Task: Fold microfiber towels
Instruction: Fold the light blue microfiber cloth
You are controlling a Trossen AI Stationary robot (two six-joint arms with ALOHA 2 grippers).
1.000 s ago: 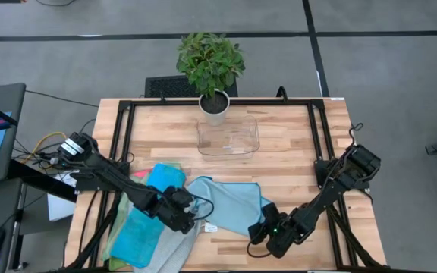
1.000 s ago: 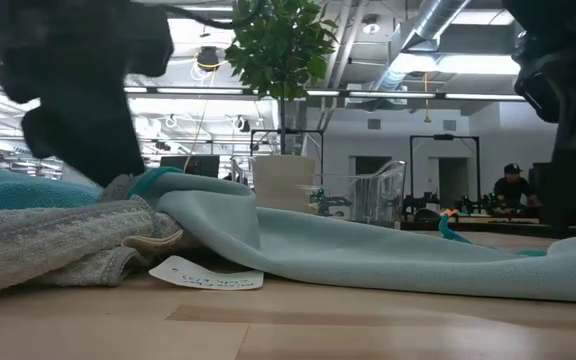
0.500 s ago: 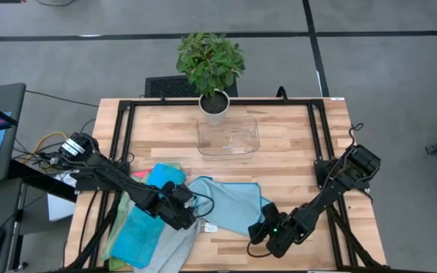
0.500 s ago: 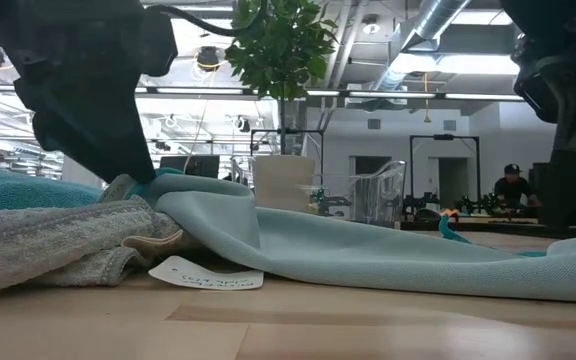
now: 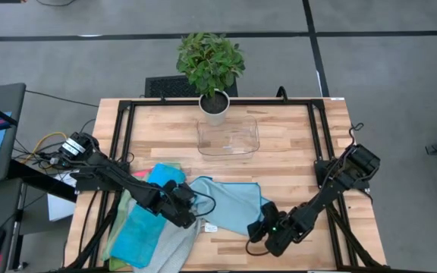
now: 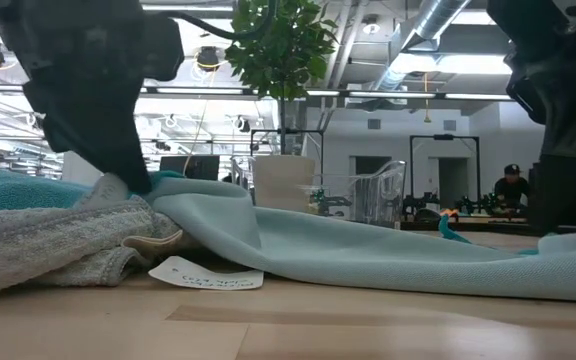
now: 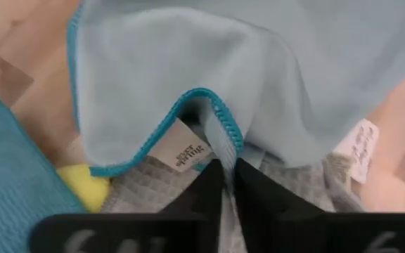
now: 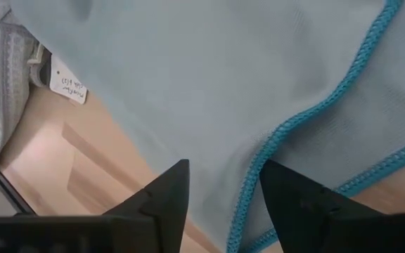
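A light blue microfiber towel with teal edging (image 5: 230, 199) lies crumpled at the table's near middle, its left part resting on a pile of other towels: bright blue (image 5: 141, 231), grey (image 5: 174, 244) and a yellow one (image 7: 83, 188). My left gripper (image 7: 223, 163) is shut on the light blue towel's left edge. My right gripper (image 8: 220, 176) is open at the towel's near right corner, one finger on either side of the teal hem (image 8: 255, 176). My left gripper pinches a raised fold of the towel's teal hem (image 7: 223, 137) between its two fingers, beside a white label. It comes from above, slanting down from the table's left. The rest of the towel lies slack on the pile and the table. Whether my right gripper touches the towel, I cannot tell.
A clear plastic tray (image 5: 227, 136) stands at the far middle, and a potted plant (image 5: 212, 64) behind it. A white tag (image 6: 206, 273) lies on the wood by the grey towel. Bare wood shows at the far left and along the right side.
My left gripper has barely moved but has closed on the light blue towel's left edge, taking hold of it. My right gripper has stayed about where it was, at the towel's near right corner. The towel itself has stayed where it was.
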